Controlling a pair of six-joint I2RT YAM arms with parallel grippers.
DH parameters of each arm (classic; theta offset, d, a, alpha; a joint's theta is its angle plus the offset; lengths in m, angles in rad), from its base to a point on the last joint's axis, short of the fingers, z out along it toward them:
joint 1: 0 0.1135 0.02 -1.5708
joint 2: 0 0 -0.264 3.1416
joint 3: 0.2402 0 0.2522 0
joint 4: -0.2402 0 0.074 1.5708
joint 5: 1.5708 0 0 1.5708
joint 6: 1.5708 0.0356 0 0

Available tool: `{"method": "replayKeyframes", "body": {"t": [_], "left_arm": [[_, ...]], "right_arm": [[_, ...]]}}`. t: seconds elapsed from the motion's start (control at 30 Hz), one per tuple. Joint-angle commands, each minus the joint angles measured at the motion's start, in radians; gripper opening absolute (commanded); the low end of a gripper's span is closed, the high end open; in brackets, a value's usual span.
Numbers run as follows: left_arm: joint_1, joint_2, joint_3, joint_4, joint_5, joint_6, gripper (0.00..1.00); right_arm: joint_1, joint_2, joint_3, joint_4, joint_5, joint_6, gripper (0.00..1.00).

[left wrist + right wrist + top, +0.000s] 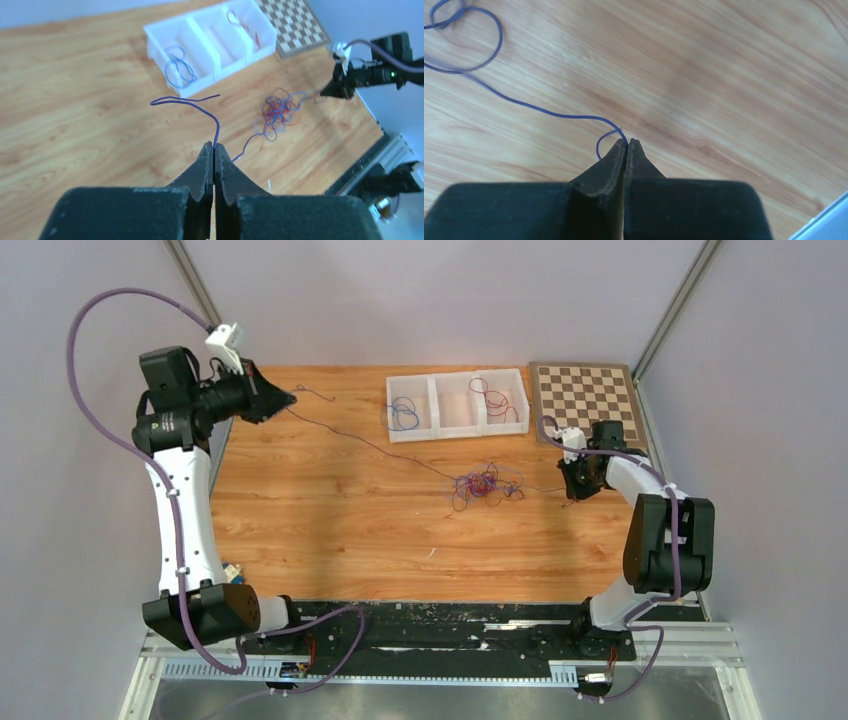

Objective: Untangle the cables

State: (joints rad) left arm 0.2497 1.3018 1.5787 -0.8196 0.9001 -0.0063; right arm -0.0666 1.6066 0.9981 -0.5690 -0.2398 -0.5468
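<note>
Left claw (214,148) and right claw (626,143) are each pinching a thin wire (218,127) shut. Pulling harder could be tightening the middle tangle (481,483).

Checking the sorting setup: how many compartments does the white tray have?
3, side by side in the white tray: the left compartment holds a blue cable, the middle compartment shows no cable, the right compartment holds a red cable. None looks hidden.
</note>
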Motion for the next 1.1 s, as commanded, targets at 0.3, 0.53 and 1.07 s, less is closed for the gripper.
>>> {"method": "replayKeyframes", "body": {"t": [0.3, 0.53, 1.07], "left_arm": [[0.224, 0.094, 0.236, 0.251, 0.093, -0.244, 0.0], [0.326, 0.133, 0.279, 0.316, 0.067, -0.294, 0.0], [0.232, 0.078, 0.283, 0.548, 0.212, -0.433, 0.0]], "right_arm": [[-0.142, 0.042, -0.053, 0.02, 0.081, -0.197, 0.0], [-0.263, 0.074, -0.049, 0.042, 0.114, -0.266, 0.0], [-0.229, -0.019, 0.071, -0.193, -0.344, -0.216, 0.0]]}}
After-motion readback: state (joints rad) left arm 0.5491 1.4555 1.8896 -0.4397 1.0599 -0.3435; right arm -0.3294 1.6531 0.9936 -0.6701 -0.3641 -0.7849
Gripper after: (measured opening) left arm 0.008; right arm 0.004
